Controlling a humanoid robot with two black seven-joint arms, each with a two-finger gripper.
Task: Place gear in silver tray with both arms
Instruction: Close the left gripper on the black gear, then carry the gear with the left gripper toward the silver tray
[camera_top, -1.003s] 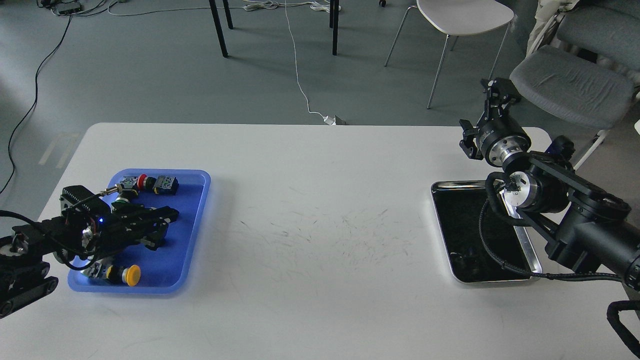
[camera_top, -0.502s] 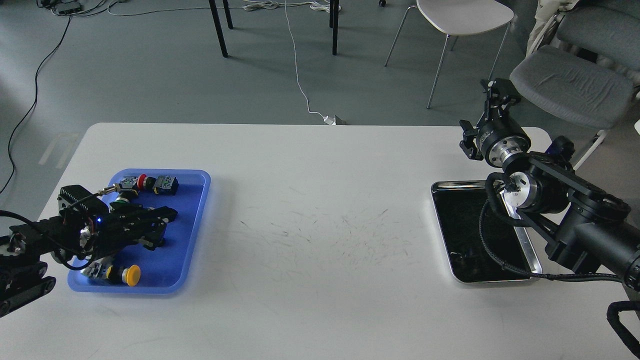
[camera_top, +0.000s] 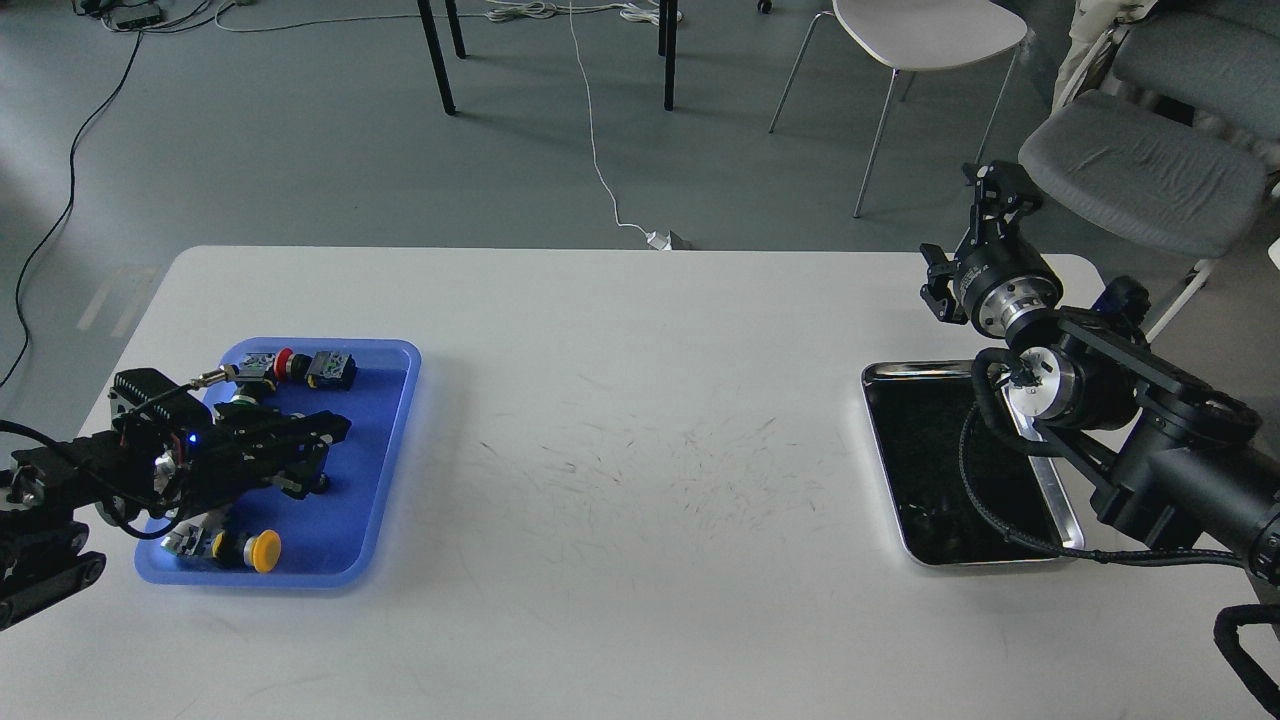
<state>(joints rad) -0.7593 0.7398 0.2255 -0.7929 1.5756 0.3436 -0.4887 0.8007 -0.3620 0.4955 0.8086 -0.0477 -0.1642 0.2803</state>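
The silver tray (camera_top: 985, 561) lies at the table's right side, its dark bottom bare, partly covered by my right arm. My right gripper (camera_top: 998, 188) is raised beyond the tray's far end, above the table's back right corner, and points away. It is small and dark, but its two fingers can be seen wide open. My left gripper (camera_top: 330, 455) hovers low over the blue tray (camera_top: 345, 530) at the left, its two fingers apart. I cannot pick out a gear among the dark parts under and around it.
The blue tray holds several small parts, among them a red-capped button (camera_top: 285, 362) at its far end and a yellow-capped button (camera_top: 263, 551) at its near end. Chairs (camera_top: 1140, 170) stand behind the table's back right corner. A cable (camera_top: 1010, 530) from my right arm crosses the silver tray.
My left gripper has drawn back a little to the left over the blue tray. The right arm has hardly moved.
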